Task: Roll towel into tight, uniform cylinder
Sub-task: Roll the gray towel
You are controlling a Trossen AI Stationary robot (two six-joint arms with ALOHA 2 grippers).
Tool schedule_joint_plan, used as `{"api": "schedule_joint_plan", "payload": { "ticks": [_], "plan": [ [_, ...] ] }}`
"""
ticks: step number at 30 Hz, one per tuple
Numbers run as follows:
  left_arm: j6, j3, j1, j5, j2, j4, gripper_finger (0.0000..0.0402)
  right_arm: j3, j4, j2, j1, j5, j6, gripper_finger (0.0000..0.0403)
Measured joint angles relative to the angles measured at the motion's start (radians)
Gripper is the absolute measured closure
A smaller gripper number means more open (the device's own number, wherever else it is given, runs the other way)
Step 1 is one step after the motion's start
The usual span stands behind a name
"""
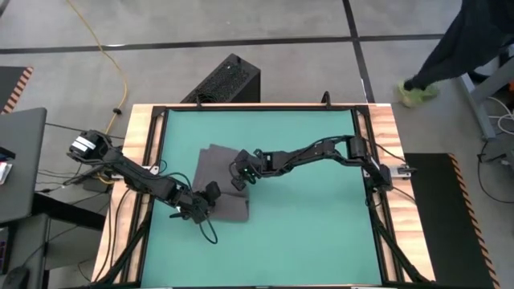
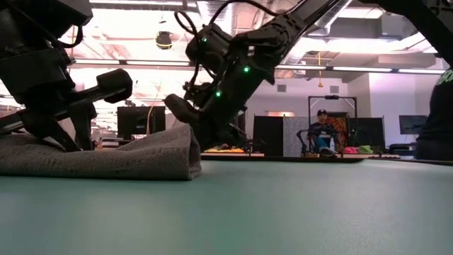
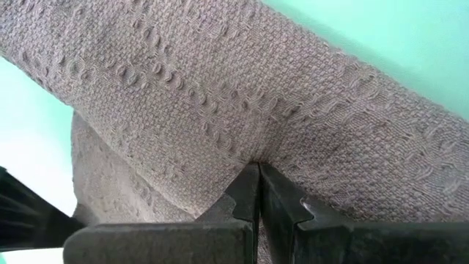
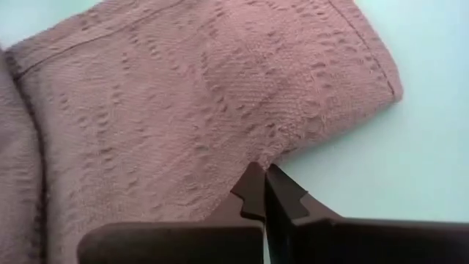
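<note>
Looks like the gripping stage before any rolling: no cylinder formed yet. One towel [image 1: 218, 186], dark grey, lying folded and mostly flat on the teal mat [image 1: 313, 233], left of the table's [image 1: 135, 160] middle, with a thick folded edge showing in the low view.

Two arms, two end effectors, both on the cloth. Left end effector [image 3: 258, 170] down at the towel's near left part, fingers pressed together and pinching a small pucker of fabric. Right end effector [image 4: 264, 172] at the towel's right edge, toward the far side, fingers likewise closed on a fold of cloth right where it meets the mat.

Judged next: lift or drag the pinched edge over the body of the towel, both sides moving evenly, so the first turn comes out straight. Calls for matched height and pace between the two arms, steady tension, and no tugging apart, else a lopsided or loose roll. Grips appear shallow, only a small nip of cloth each, so slipping out seems a real risk.

One person [image 2: 322, 134] seated far off in the room behind; another person's legs [image 1: 450, 56] beyond the table's far right corner.
</note>
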Motion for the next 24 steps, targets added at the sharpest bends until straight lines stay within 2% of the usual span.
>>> {"api": "schedule_joint_plan", "payload": {
  "ticks": [5,10,19,21,24],
  "plan": [
    [-0.031,0.000,0.001,-0.009,0.001,0.008,0.0401,0.051,-0.003,0.002,0.038,0.024,-0.072,0.0396],
    [-0.032,0.000,0.001,-0.011,0.001,0.006,0.0402,0.116,-0.037,0.001,0.102,0.041,-0.236,0.0396],
    [-0.048,0.000,0.001,-0.011,0.000,0.003,0.0401,0.127,-0.203,0.005,0.234,0.060,-0.408,0.0396],
    [-0.047,0.000,0.001,-0.011,0.000,0.003,0.0402,0.125,-0.224,0.006,0.267,0.103,-0.455,0.0396],
    [-0.047,0.000,0.003,-0.011,0.000,0.003,0.0401,0.125,-0.222,0.006,0.314,0.237,-0.561,0.0396]
  ]
}}
